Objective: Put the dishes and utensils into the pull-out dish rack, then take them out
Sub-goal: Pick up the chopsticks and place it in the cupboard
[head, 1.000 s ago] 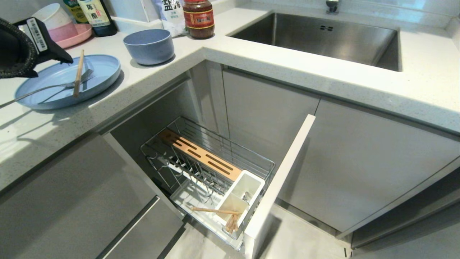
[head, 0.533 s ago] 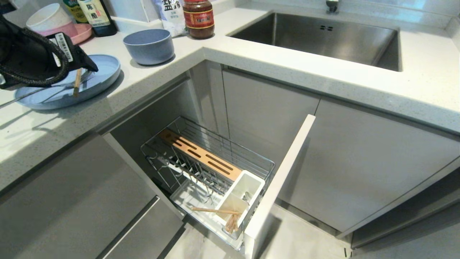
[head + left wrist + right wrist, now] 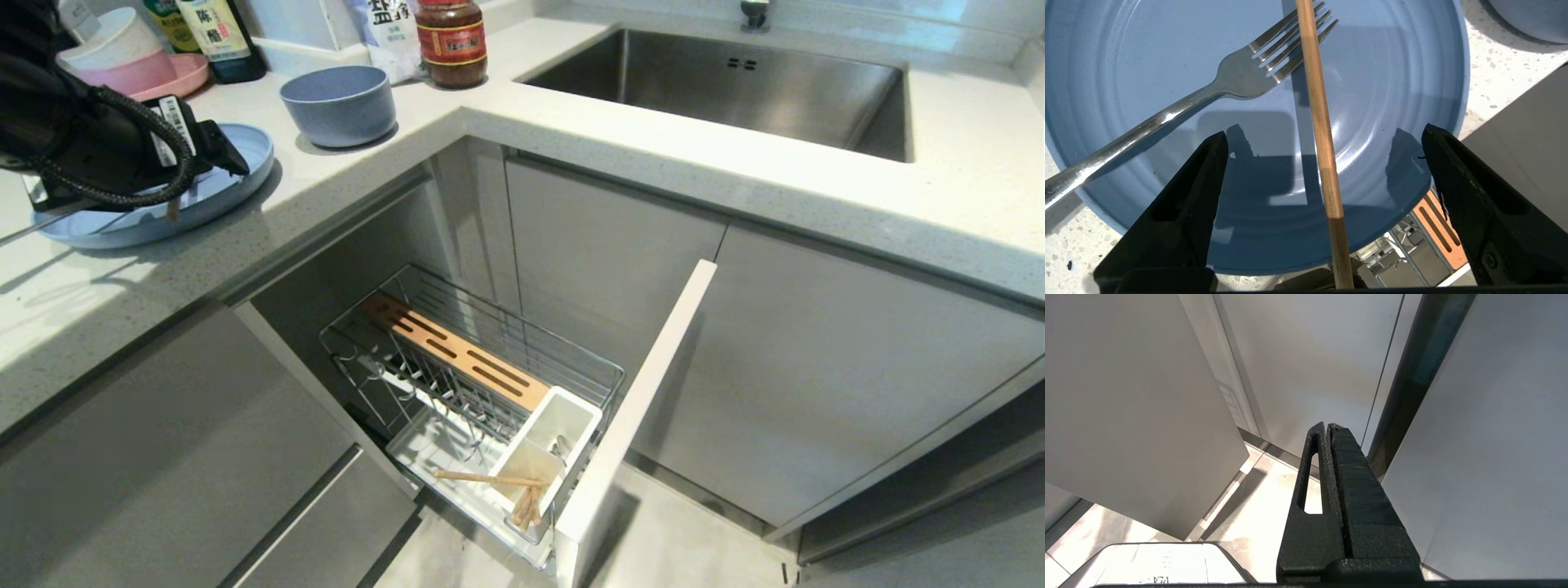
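From my station I can read very little. On the tabletop at the back, a dark bottle (image 3: 219, 37) carries a white label with the Chinese characters 陈醋 printed down it. Beside it a white bag (image 3: 384, 33) shows large dark characters at its top edge; I make out 盐, the rest is cut off. The red-lidded jar (image 3: 451, 42) has a red and yellow label, its print too small to read. A white barcode sticker (image 3: 173, 122) sits on the left arm's black housing, digits illegible.
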Robot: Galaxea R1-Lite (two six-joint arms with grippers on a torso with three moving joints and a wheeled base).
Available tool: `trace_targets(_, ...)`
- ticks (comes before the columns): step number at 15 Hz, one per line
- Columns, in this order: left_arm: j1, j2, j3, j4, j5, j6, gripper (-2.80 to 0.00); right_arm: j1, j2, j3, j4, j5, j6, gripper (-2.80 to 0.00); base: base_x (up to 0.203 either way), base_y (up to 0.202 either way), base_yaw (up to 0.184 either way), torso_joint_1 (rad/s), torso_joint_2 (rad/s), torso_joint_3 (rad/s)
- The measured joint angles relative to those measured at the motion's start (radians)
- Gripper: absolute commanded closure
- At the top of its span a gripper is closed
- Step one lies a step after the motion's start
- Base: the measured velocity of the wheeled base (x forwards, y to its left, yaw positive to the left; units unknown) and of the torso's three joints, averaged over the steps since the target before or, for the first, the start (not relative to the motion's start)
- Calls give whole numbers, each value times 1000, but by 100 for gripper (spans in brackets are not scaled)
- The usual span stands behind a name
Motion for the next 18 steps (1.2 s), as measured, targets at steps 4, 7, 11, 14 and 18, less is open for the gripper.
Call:
trace_targets(4,0,6,0,-10,0,0,-280,0,0,0,0,0,0,0,0,0,0,0,0,0)
trace_targets(7,0,12,0,-10,0,-1,-280,0,0,0,0,0,0,0,0,0,0,0,0,0)
trace_targets(11,-1,16,1,-10,0,-1,0,0,0,0,0,0,0,0,0,0,0,0,0,0)
trace_targets(14,0,16,1,-10,1,-1,0,0,0,0,0,0,0,0,0,0,0,0,0,0)
trace_targets(18,0,15,0,-10,3,-1,0,0,0,0,0,0,0,0,0,0,0,0,0,0)
